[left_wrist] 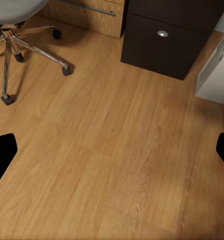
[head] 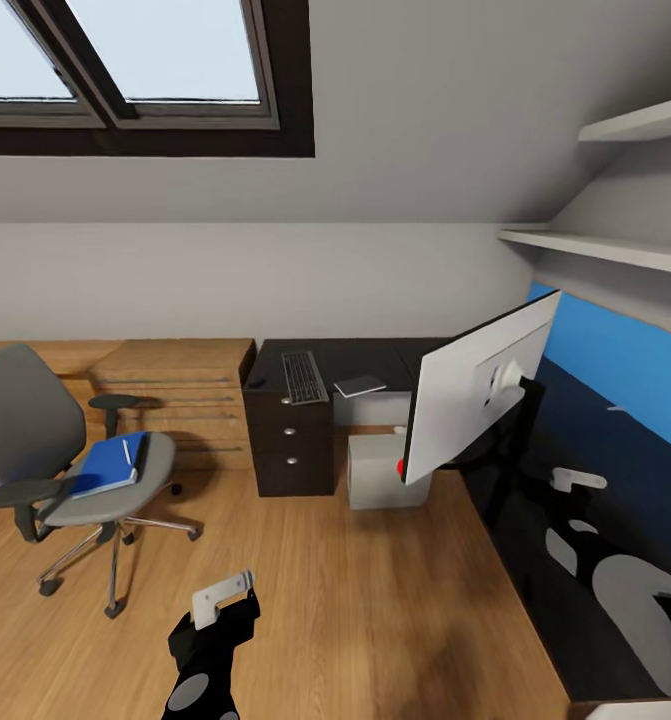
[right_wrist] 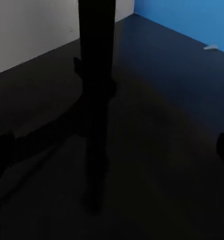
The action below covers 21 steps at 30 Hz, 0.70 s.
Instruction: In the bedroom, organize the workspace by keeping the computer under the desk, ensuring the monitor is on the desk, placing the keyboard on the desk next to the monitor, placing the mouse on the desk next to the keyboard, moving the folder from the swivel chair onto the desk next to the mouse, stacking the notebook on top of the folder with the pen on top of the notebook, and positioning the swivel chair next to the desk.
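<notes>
Swivel chair (head: 45, 440), left of frame: blue folder (head: 107, 466) lies flat, probably light and slightly flexible; pinch an overhanging edge. Left gripper (left_wrist: 112, 150) wide open, empty; right gripper (right_wrist: 112, 150) likewise.

**Attic room: walls, window, floor and storage**

A skylight window (head: 145, 60) with a dark frame sits in the sloped grey ceiling. Below it runs a plain white wall (head: 225, 280). On the right side, two white shelves (head: 615, 250) are fixed one above the other, and a bright blue wall panel (head: 625, 360) runs beneath them. The wooden floor (head: 355, 600) has light oak-toned planks, seen close up in the left wrist view as well. Against the back wall stands a low wooden dresser (head: 175, 385) with horizontal drawer fronts.
</notes>
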Tool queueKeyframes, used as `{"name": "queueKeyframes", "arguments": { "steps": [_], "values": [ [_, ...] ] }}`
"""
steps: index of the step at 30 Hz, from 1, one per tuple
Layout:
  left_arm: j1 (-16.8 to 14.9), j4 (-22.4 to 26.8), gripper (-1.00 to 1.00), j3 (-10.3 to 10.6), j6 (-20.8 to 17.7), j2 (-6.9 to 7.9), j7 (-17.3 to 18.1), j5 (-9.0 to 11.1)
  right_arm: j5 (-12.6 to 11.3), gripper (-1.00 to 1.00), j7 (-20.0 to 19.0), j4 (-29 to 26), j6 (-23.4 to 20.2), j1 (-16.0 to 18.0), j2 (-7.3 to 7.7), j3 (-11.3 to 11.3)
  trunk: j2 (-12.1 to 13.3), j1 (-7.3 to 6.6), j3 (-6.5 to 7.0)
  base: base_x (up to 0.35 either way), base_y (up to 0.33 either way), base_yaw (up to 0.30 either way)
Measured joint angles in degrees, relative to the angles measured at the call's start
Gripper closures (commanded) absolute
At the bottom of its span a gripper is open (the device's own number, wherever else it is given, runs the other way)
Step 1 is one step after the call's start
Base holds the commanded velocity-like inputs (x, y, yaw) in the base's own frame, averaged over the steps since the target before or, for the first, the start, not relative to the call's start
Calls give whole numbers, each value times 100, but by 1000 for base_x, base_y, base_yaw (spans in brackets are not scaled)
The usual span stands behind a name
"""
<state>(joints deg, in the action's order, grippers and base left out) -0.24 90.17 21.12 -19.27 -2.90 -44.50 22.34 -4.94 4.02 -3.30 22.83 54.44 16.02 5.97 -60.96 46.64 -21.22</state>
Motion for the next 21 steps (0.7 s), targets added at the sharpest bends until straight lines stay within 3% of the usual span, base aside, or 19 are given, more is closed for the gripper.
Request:
{"name": "queueKeyframes", "arguments": {
  "steps": [14,21],
  "values": [
    [0,-42,-100,115,0,41,0,-7,-25,-100,-75,134,509,2,-2,-13,-2,0,-1,8,0,0],
    [0,-55,-100,116,-3,44,1,-17,3,-100,-75,137,566,0,-65,-16,-2,-1,-1,228,0,0]
  ]
}}
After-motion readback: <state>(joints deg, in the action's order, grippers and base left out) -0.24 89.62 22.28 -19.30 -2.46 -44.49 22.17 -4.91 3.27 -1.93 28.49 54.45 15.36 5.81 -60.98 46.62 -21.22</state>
